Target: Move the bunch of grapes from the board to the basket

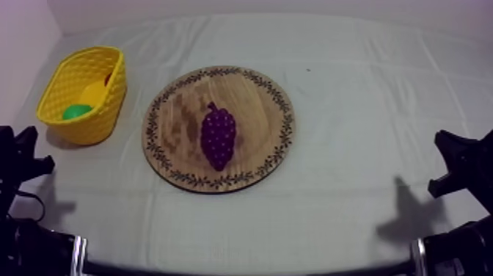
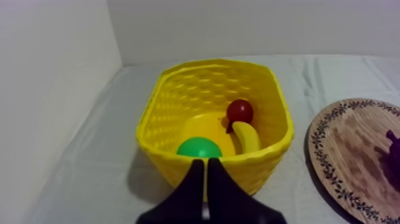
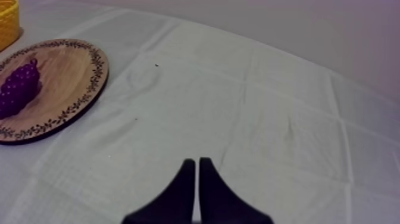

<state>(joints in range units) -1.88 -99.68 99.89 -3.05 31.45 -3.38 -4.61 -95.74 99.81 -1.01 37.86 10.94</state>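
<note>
Bunch of grapes (image 1: 218, 137): lies mid-frame on the wooden board (image 1: 176, 110), untouched.
Yellow basket (image 1: 110, 95): upper left, just beside the board.
Left gripper (image 2: 204, 162): clenched on nothing, near the basket.
Right gripper (image 3: 197, 162): clenched, empty, over bare tabletop (image 3: 268, 119).

One round wooden board (image 1: 258, 116) is counted, and one yellow basket (image 1: 111, 94). One bunch of grapes (image 1: 218, 138) is counted on the board. Three toy fruits are counted inside the basket: one banana (image 2: 247, 137), one small red fruit (image 2: 240, 111) and one round green fruit (image 2: 199, 148), whose kind cannot be told. Four toy fruits are counted in all. Two grippers are counted, one left gripper (image 2: 205, 164) and one right gripper (image 3: 195, 162), and two black fingers (image 2: 189, 193) are counted on each. One grey-white cloth (image 1: 352, 88) is counted.
</note>
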